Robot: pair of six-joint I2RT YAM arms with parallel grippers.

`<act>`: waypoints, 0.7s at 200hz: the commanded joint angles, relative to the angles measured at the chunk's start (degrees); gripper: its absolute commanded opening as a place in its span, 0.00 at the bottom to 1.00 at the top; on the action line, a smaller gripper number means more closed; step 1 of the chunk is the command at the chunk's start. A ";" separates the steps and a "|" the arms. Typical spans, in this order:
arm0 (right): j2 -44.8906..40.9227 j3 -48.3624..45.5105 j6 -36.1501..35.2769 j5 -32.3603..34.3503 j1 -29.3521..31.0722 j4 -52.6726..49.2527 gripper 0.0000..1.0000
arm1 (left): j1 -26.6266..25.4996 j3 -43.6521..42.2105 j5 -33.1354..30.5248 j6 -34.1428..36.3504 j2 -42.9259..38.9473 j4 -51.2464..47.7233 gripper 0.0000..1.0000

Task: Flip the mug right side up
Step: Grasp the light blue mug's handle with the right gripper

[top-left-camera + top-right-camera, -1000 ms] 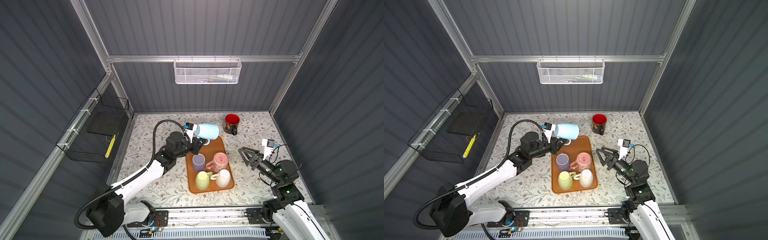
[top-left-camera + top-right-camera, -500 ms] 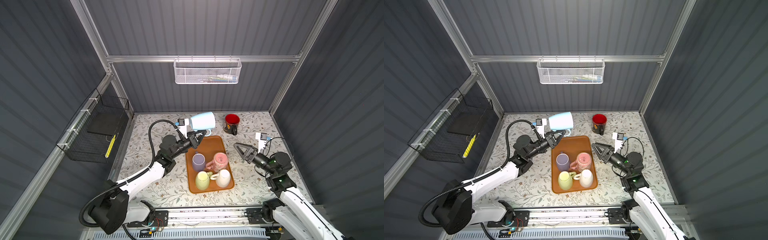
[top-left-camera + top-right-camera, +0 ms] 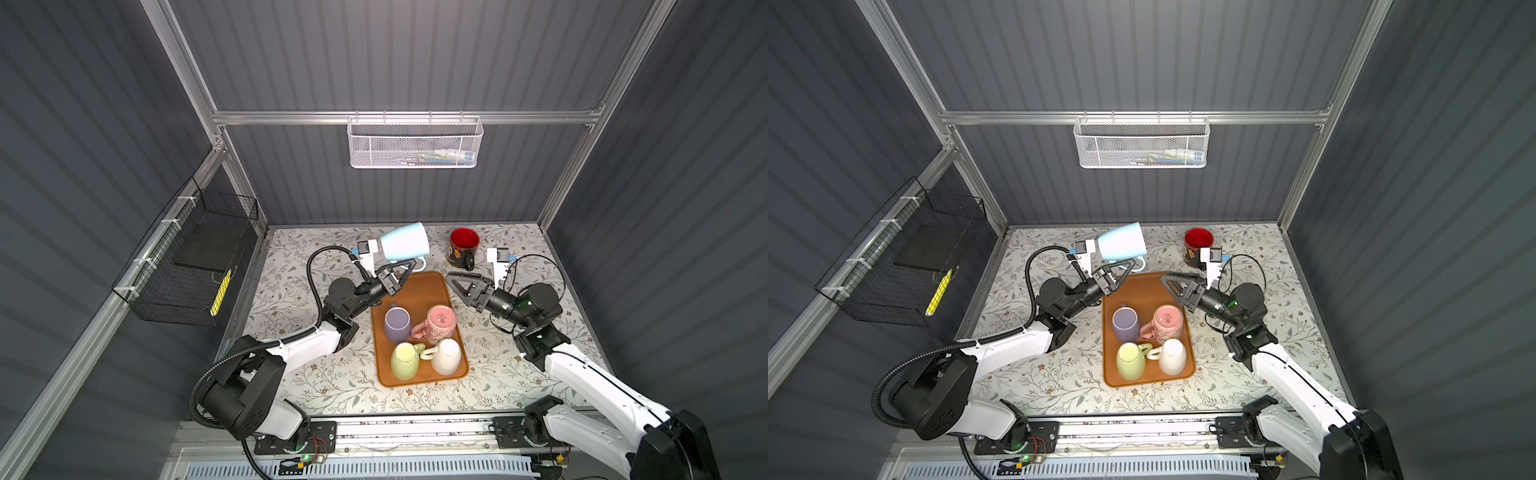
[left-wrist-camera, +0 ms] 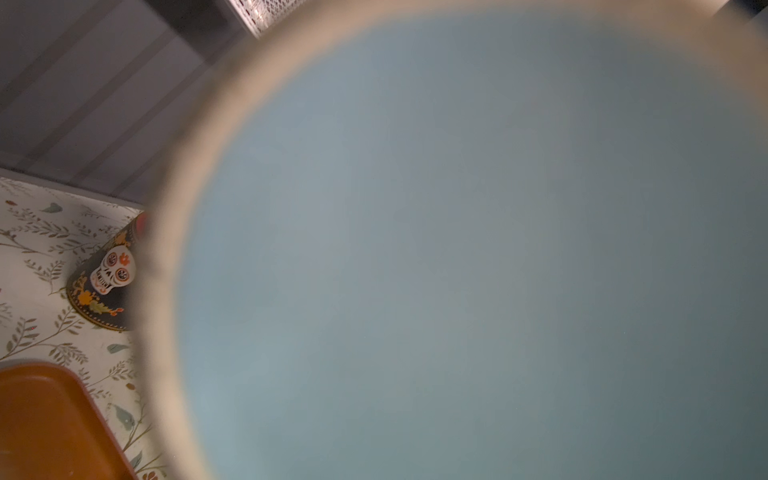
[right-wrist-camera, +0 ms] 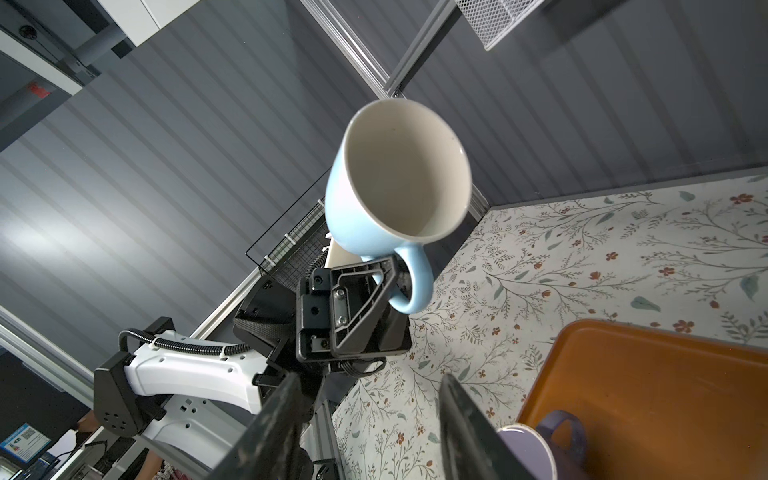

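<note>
Left hand [image 5: 395,269] holds blue mug [image 5: 374,216] by handle (clearest from right wrist).

White shells over black joints on left arm [image 3: 307,345] and right arm [image 3: 590,382] alike, ribbed black hose [image 5: 187,347] along the left, thin black wires [image 3: 538,255] and a green light [image 3: 530,302] on the right, black triangular open-frame fingers [image 5: 365,307] on the left gripper [image 5: 395,270], silver screws [image 5: 340,293] showing.
</note>
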 commanded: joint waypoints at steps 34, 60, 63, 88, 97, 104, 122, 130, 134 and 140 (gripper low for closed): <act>6.78 5.18 0.91 -1.12 1.03 7.72 0.50 | 0.11 -0.85 -1.53 -6.43 -0.42 10.22 0.00; 9.71 7.33 0.82 -1.61 2.11 8.45 0.47 | 0.08 -0.99 -1.48 -6.58 -0.46 10.20 0.00; 10.08 7.59 0.71 -1.66 2.26 8.45 0.47 | 0.08 -0.95 -1.48 -6.51 -0.47 10.31 0.00; 12.98 8.93 1.04 -1.36 3.13 9.82 0.48 | 0.09 -0.85 -1.49 -7.14 -0.31 11.33 0.00; 14.08 9.47 1.54 -1.51 3.36 10.79 0.48 | 0.08 -0.78 -1.48 -7.38 -0.17 11.64 0.00; 14.82 9.82 1.94 -1.46 3.37 11.46 0.48 | 0.08 -0.80 -1.50 -7.47 -0.25 11.69 0.00; 16.59 10.89 2.59 -1.53 3.89 12.53 0.48 | 0.08 -0.77 -1.53 -7.50 -0.59 11.57 0.00; 17.30 11.39 2.81 -1.58 4.09 12.95 0.47 | 0.13 -0.77 -1.50 -7.48 -0.54 11.57 0.00; 17.74 11.64 2.88 -1.62 4.22 13.10 0.47 | 0.08 -0.84 -1.48 -7.49 -0.54 11.60 0.00; 18.27 12.03 3.07 -1.67 4.36 13.36 0.46 | 0.08 -0.77 -1.48 -7.47 -0.51 11.60 0.00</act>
